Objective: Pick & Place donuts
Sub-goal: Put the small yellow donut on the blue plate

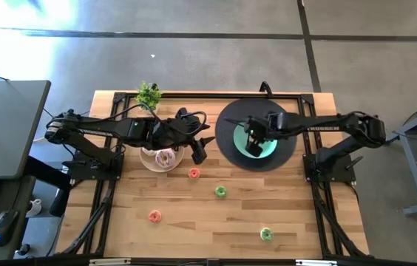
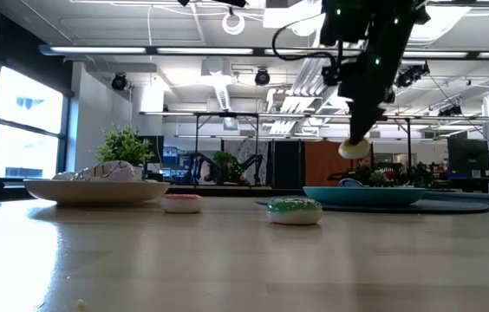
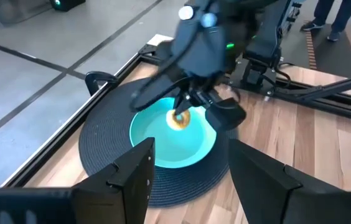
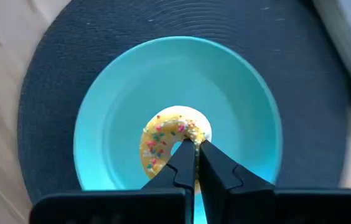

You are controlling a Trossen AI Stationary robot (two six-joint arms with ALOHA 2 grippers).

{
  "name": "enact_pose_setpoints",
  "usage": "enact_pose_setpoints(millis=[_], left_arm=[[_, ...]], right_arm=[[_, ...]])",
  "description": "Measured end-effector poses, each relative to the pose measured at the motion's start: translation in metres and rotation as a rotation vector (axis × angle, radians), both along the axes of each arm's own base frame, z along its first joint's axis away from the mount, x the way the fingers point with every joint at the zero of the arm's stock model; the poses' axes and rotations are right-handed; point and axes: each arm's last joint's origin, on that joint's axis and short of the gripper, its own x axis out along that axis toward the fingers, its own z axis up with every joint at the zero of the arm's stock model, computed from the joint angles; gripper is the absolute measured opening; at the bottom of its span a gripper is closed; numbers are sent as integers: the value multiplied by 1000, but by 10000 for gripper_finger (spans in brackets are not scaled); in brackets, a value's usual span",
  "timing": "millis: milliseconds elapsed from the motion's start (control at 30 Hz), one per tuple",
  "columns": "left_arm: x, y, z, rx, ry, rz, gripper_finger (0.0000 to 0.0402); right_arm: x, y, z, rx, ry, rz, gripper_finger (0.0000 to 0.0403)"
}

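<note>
My right gripper [image 4: 195, 155] is shut on a yellow sprinkled donut [image 4: 166, 142] and hovers over the teal plate [image 1: 269, 152], which lies on a round dark mat [image 1: 232, 125]. In the low view the donut [image 2: 355, 148] hangs clear above the teal plate [image 2: 361, 196]. My left gripper [image 1: 199, 151] is open and empty, just right of the beige plate [image 1: 149, 161], which holds iced donuts [image 1: 165, 157]. Two red donuts [image 1: 194, 174] [image 1: 154, 216] and two green ones [image 1: 221, 191] [image 1: 266, 234] lie flat on the wood. My right gripper pinches the yellow donut between its two fingers at the part of the ring [image 4: 187, 138] nearest the fingertips. The fingers point down from above. The donut is lifted clear of the teal plate and hangs at the fingertips [image 2: 361, 130].
A small potted plant [image 1: 148, 94] stands at the table's far edge behind the beige plate. A black frame [image 1: 194, 94] borders the tabletop. The near half of the table holds only the scattered small donuts. People's legs [image 3: 325, 18] show beyond the table.
</note>
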Motion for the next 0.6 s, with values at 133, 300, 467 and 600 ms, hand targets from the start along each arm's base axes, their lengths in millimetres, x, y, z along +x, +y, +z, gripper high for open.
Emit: enact_pose_setpoints(millis=[133,300,467,600], left_arm=[[0,0,0,2,-1,6,197],[0,0,1,2,-7,6,197],[0,0,1,2,-6,6,197],[0,0,1,2,-6,6,197]], right_arm=[[-10,-25,-27,70,-73,-11,2],[-19,-47,-51,28,-225,-98,5],[-29,-60,-63,7,-309,-177,15],[-34,-62,-68,-20,-290,-178,31]])
